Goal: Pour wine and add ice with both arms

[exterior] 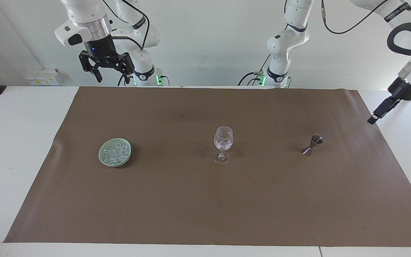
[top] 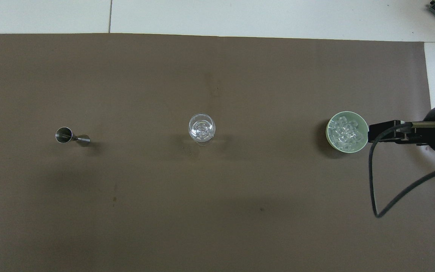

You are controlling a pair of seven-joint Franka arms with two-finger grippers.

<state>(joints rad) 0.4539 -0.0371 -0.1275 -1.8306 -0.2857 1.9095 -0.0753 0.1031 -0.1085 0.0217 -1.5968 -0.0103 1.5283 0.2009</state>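
Right gripper [exterior: 112, 74]: black, skeletal linkage fingers under a polished silver wrist ring; jaws released and empty, raised high over the dish toward the right arm's end.

Left gripper [exterior: 379, 113]: black, seen edge-on as a narrow bar with a pale tip, slanting down from a glossy white arm; jaws released, grasping nothing, raised over the mat's edge at the left arm's end of the bench.

Ice [exterior: 115, 152]: heap of small clear glassy cubes, lying in the dish.

Dish [exterior: 104, 160]: shallow, round, pale green, smooth glazed look; stands on the mat toward the right arm's end. In the overhead view a black fitting on the right wrist overlaps its rim [top: 329, 130].

Wine glass [exterior: 223, 140]: clear stemmed glass, rounded bowl on a thin stem and round foot; upright at mid-mat, with small clear pieces in the bowl.

Jigger [exterior: 313, 145]: brushed metal, two cones joined at a narrow waist; stands toward the left arm's end, well apart from the glass.

Mat [exterior: 205, 207]: matte brown sheet, rectangular, faintly stained.

Bench [exterior: 9, 142]: flat white top.
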